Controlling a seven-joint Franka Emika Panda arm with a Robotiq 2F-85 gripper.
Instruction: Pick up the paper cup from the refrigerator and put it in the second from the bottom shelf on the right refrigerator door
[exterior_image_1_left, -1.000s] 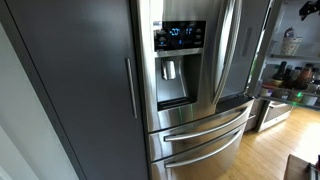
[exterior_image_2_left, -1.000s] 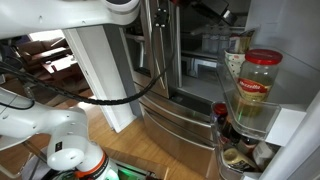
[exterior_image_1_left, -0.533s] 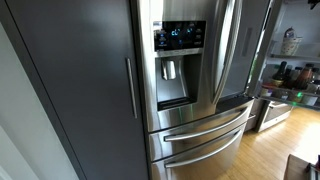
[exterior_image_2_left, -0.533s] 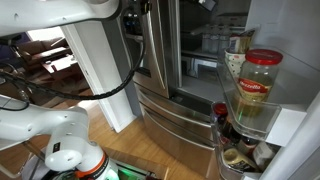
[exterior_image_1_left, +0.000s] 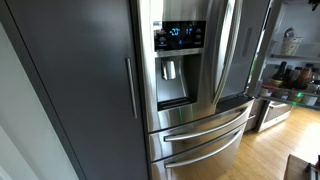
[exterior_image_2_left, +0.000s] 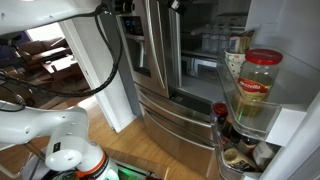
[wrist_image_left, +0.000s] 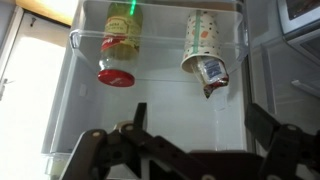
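Gripper (wrist_image_left: 195, 140): jaws wide, empty | paper cup (wrist_image_left: 203, 40): on the refrigerator (exterior_image_2_left: 175, 60) shelf, beside jar (wrist_image_left: 120, 45), beyond the fingers | Advice: centre on cup; avoid jar; close gently

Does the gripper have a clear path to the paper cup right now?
Likely yes: in the wrist view the open gripper faces the paper cup with nothing between them; the jar stands apart beside it.

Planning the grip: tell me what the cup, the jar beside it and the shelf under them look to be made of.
The paper cup: matte printed paper, by its dull pale wall, probably.
The jar: clear glass or plastic, see-through yellowish body with a red lid; which one is unclear.
The shelf: clear material, likely glass or plastic, transparent with a bright edge.
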